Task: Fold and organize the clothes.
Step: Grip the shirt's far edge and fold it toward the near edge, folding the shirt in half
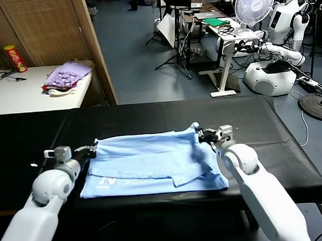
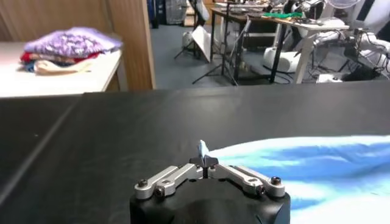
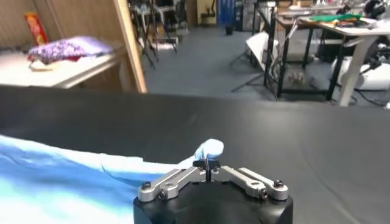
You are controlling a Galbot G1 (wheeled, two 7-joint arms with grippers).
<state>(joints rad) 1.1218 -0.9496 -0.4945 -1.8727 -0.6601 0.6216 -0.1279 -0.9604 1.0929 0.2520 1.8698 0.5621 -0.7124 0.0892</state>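
The clothes, a pale sky-blue T-shirt (image 1: pixel 152 161), lies partly folded and flat on the black table (image 1: pixel 150 118) in the head view. My left gripper (image 1: pixel 92 150) is at its far left corner, shut on a pinch of the blue fabric (image 2: pixel 202 148). My right gripper (image 1: pixel 201 133) is at the far right corner, shut on a small bunch of the shirt (image 3: pixel 209 148). In both wrist views the jaws meet with cloth sticking up between them. The shirt (image 2: pixel 317 161) spreads away from the left gripper (image 2: pixel 203 162), and the shirt (image 3: pixel 55 176) spreads away from the right gripper (image 3: pixel 207 163).
A white side table (image 1: pixel 24 95) at the back left carries a lilac-purple heap of cloth (image 1: pixel 67 76) and a red can (image 1: pixel 15 58). A wooden partition (image 1: pixel 92 43) stands behind the black table. Desks, a fan (image 1: pixel 255 5) and another white robot (image 1: pixel 278 44) stand beyond.
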